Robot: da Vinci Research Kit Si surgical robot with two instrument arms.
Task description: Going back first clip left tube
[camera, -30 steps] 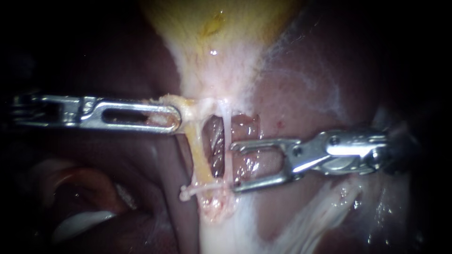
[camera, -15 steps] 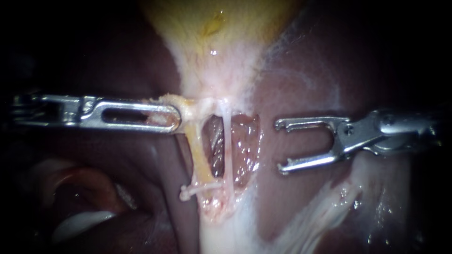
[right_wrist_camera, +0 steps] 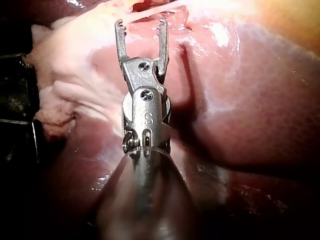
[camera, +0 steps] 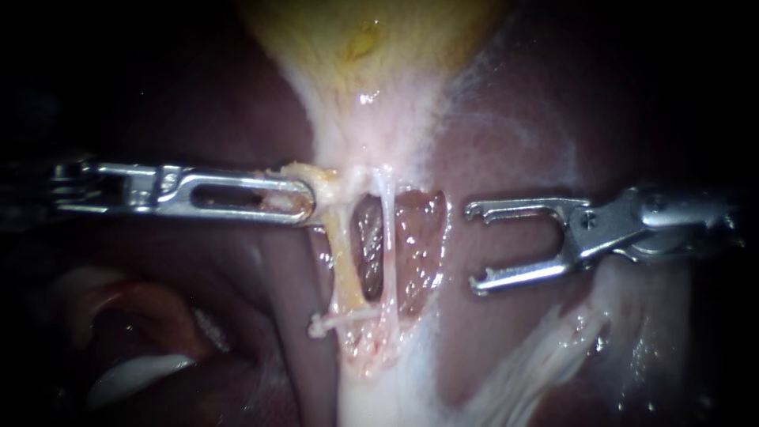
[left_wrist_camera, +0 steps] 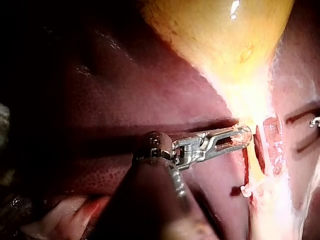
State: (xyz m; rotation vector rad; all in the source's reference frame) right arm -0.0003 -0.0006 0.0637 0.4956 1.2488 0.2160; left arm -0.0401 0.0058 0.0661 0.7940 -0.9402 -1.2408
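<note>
The left tube (camera: 345, 261), a thick yellowish cord, runs from the neck of the yellow-green, pear-shaped gallbladder (camera: 371, 47) down to pale tissue below. Beside it, across a dark red gap, stands the right tube (camera: 387, 237), a thin whitish thread. A short white strand (camera: 336, 319) with a knobbed end crosses the foot of both tubes; whether it is a clip cannot be told.

At the left tube's upper end, a ragged yellowish tissue flap (camera: 320, 180) is clamped by the left instrument (camera: 307, 202), a slender silver tool whose long slotted jaws are pressed together on the flap. The right instrument (camera: 473, 248), silver with short hook-tipped jaws, hangs apart from both tubes over the reddish-brown liver (camera: 514, 142). Its jaws are spread wide with nothing between them.

Only the endoscope view shows both instruments whole. The left wrist view shows the gallbladder's broad glossy body and just one tip of the right instrument beyond the tubes. The right wrist view shows both hooked tips from behind, a pale strand lying just ahead of them, and lumpy whitish tissue (right_wrist_camera: 65, 95) beside the instrument.
</note>
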